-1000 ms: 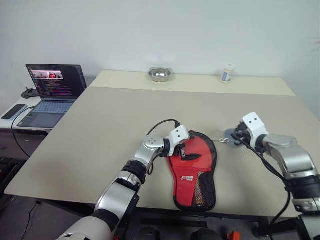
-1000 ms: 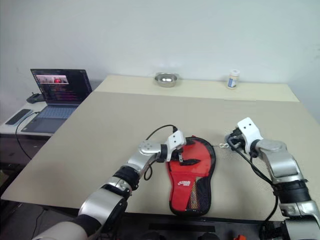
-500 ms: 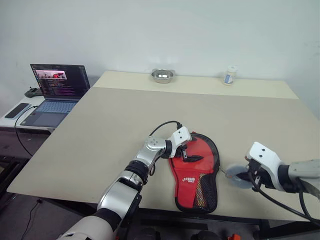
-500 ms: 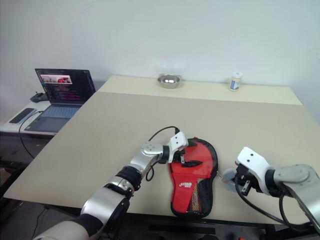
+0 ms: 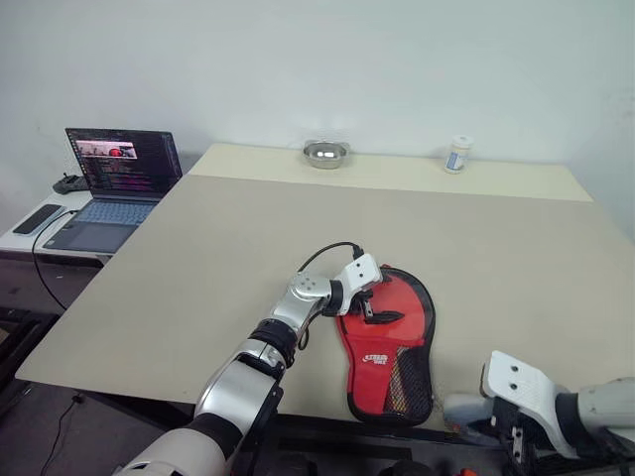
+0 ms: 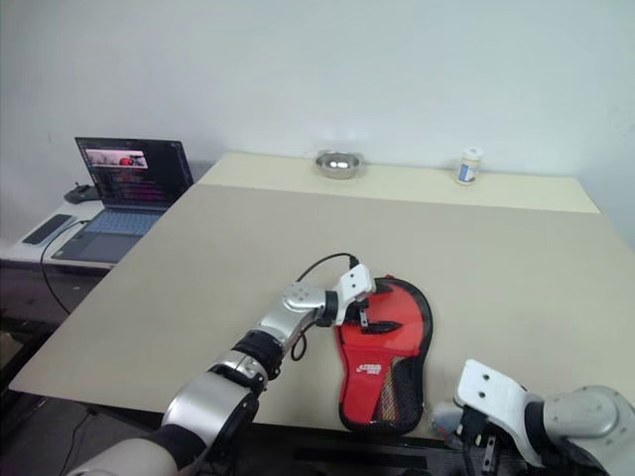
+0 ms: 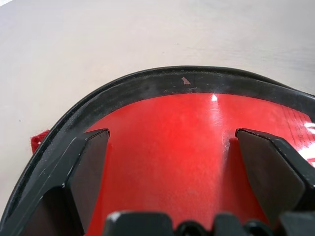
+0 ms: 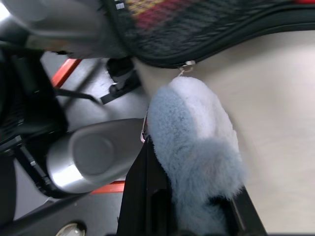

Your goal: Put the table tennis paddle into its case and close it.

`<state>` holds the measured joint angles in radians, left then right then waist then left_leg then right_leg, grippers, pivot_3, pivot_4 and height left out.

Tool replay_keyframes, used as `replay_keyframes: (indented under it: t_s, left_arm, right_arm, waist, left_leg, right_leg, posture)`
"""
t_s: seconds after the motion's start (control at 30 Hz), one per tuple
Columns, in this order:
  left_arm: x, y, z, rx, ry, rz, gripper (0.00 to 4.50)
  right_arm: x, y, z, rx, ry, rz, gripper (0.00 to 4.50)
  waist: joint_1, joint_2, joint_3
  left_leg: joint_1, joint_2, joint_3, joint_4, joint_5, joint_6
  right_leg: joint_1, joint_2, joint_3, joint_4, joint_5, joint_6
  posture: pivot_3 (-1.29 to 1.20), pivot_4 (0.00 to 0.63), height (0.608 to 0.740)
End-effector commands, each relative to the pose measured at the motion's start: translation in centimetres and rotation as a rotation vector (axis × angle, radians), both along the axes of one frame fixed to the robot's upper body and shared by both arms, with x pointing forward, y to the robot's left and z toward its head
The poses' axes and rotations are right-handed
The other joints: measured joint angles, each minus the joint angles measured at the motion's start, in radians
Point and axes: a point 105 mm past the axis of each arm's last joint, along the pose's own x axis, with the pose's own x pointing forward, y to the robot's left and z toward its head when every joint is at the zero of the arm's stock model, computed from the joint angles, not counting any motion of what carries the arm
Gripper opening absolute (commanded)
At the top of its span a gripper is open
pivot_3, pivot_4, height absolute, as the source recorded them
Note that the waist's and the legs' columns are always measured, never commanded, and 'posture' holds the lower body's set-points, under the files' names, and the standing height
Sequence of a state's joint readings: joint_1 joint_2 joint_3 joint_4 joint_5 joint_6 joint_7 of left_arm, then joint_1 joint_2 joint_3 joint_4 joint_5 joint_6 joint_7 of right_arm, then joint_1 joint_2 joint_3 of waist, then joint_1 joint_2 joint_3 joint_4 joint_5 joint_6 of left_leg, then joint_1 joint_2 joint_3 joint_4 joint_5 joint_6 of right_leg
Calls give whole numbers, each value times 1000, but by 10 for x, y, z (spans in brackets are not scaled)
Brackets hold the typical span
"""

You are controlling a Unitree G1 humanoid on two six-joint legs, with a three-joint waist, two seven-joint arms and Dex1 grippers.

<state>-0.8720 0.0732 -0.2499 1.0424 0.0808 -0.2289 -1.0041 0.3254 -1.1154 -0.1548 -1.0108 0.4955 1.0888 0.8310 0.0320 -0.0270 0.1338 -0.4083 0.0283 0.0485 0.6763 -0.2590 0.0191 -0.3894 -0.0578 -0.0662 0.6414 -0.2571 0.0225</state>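
The case (image 5: 387, 342) lies flat on the table (image 5: 198, 258), red clear face up with a white logo and black mesh at its narrow near end. Its red face and black piping (image 7: 162, 83) show in the left wrist view. My left gripper (image 5: 371, 303) rests open on the round far end, fingers (image 7: 88, 167) spread over the red face. My right gripper (image 5: 481, 416) is at the table's near edge, shut on a grey fluffy zip pull (image 8: 197, 132). A small ring links the pull to the case's edge. The paddle is hidden; I cannot tell it from the red face.
An open laptop (image 5: 119, 164) and a phone (image 5: 35, 218) sit on a low side table at the left. A steel bowl (image 5: 325, 151) and a small white bottle (image 5: 456, 154) stand at the table's far edge.
My right gripper has drawn the fluffy pull from beside the case's wide end down its right side to the near table edge. The left gripper has stayed on the case.
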Motion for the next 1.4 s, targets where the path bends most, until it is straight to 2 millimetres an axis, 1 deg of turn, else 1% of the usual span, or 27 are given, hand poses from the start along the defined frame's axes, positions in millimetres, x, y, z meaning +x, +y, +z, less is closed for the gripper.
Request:
replay_keyframes:
  t_s: [0.03,0.13,0.2,0.33,0.4,0.43,0.47,0.53,0.67,0.7,0.73,0.77,0.87,0.97,1.03,1.07,1.13,1.17,1.23,1.33,1.4]
  left_arm:
    - [-24,14,-57,177,139,-21,4500]
    - [-24,14,-57,178,137,-22,4500]
    - [-24,14,-57,179,135,-23,4500]
    - [-24,14,-57,181,132,-27,4500]
    - [-25,14,-58,182,131,-28,4500]
    - [-25,14,-58,182,131,-29,4500]
    - [-25,14,-58,181,131,-30,4500]
    - [-26,13,-58,181,131,-32,4500]
    - [-26,13,-59,181,131,-35,4500]
    - [-27,13,-59,181,131,-36,4500]
    - [-27,12,-59,180,130,-37,4500]
    - [-27,12,-59,179,130,-38,4500]
    - [-27,11,-57,175,129,-42,4500]
    - [-26,9,-54,166,120,-50,4500]
    - [-25,7,-48,151,104,-62,4500]
    - [-22,7,-40,135,91,-67,4500]
    - [-9,12,-17,99,37,-63,4500]
    - [-4,16,-6,86,14,-64,4500]
    - [2,28,14,69,-31,-73,4500]
    - [2,48,36,70,-72,-102,4500]
    - [-1,61,46,64,-82,-105,4500]
  right_arm:
    - [-23,13,-1,60,101,98,177]
    - [-26,14,0,70,114,107,177]
    - [-28,14,0,71,122,116,177]
    - [-26,13,2,80,112,102,177]
    - [-27,14,4,82,118,123,885]
    - [-28,14,4,83,121,132,1036]
    - [-29,14,5,89,127,137,1415]
    - [-28,14,8,99,126,133,1980]
    - [-20,11,15,115,97,109,3351]
    - [-16,10,17,119,83,99,3646]
    - [-9,8,21,124,57,81,4058]
    - [-5,7,23,127,40,70,4389]
    - [23,0,35,141,-62,-1,4453]
    - [45,-5,45,166,-131,-52,4453]
    - [63,-12,52,174,-205,-91,4453]
    - [74,-16,55,177,-254,-115,4453]
    - [91,-23,61,181,-352,-149,4453]
    - [95,-24,62,188,-377,-154,4453]
    - [103,-22,67,224,-459,-146,4453]
    - [111,-19,66,312,-444,-142,4453]
    - [124,-15,70,390,-477,-147,4453]
  waist:
    - [0,0,0]
    - [0,0,0]
    - [1,0,0]
    - [1,0,0]
    - [1,-1,0]
    - [1,-1,0]
    - [1,-1,1]
    - [0,-1,1]
    - [-1,-1,1]
    - [-1,-1,1]
    - [-1,-1,1]
    - [-1,-1,1]
    - [-2,-1,1]
    - [-1,-1,1]
    - [-1,-1,1]
    - [-2,-1,1]
    - [-2,0,2]
    - [-2,0,2]
    - [-7,-5,7]
    - [-20,-5,17]
    - [-30,-2,24]
  left_leg:
    - [2,0,-1,0,-1,-1]
    - [7,0,-3,-2,-3,-4]
    - [7,0,-3,-2,-3,-5]
    - [7,-1,-3,-3,-5,-4]
    - [7,-1,-3,-3,-5,-4]
    - [7,-1,-3,-3,-5,-4]
    - [7,-1,-3,-3,-5,-4]
    - [7,-1,-4,-3,-5,-4]
    - [9,0,-4,-2,-5,-4]
    - [9,0,-4,-2,-5,-4]
    - [9,0,-4,-2,-5,-4]
    - [9,0,-4,-3,-5,-4]
    - [9,0,-5,-3,-5,-4]
    - [9,-1,-5,-3,-5,-4]
    - [9,-1,-4,-5,-5,-4]
    - [9,-1,-4,-6,-5,-4]
    - [9,-1,-4,-8,-5,-4]
    - [8,-1,-4,-9,-5,-4]
    - [6,-1,0,-12,-5,-4]
    - [2,1,2,-14,-5,-4]
    - [2,1,4,-14,-5,-4]
  right_leg:
    - [0,0,-1,0,-1,1]
    - [4,-1,-1,0,-3,3]
    - [5,-1,-1,0,-3,4]
    - [5,-1,-2,-1,-5,5]
    - [5,-1,-2,-1,-5,6]
    - [5,-1,-2,-1,-5,6]
    - [5,-1,-2,-1,-5,6]
    - [6,-1,-2,-1,-5,6]
    - [7,-1,-2,-1,-5,6]
    - [7,-1,-2,-1,-5,6]
    - [7,-1,-2,-1,-7,1]
    - [7,-2,-2,-1,-8,1]
    - [8,-2,-2,-1,-8,0]
    - [8,-3,-2,-2,-8,0]
    - [8,-3,-2,-3,-8,0]
    - [8,-3,-3,-4,-7,1]
    - [7,-3,-3,-6,-6,3]
    - [6,-2,-3,-6,-5,5]
    - [6,-1,-1,-6,-5,5]
    - [-1,3,2,-2,-5,5]
    - [-5,3,2,2,-4,0]
  posture:
    - [0,150,740]
    - [0,150,740]
    - [0,150,740]
    - [0,150,740]
    - [0,150,740]
    - [0,150,740]
    - [0,150,740]
    - [0,150,740]
    - [0,150,740]
    - [0,150,740]
    - [0,150,740]
    - [0,150,740]
    - [0,150,740]
    - [0,150,740]
    - [0,150,740]
    - [0,150,740]
    - [0,150,740]
    - [0,150,740]
    - [0,150,740]
    - [0,150,740]
    - [0,150,740]
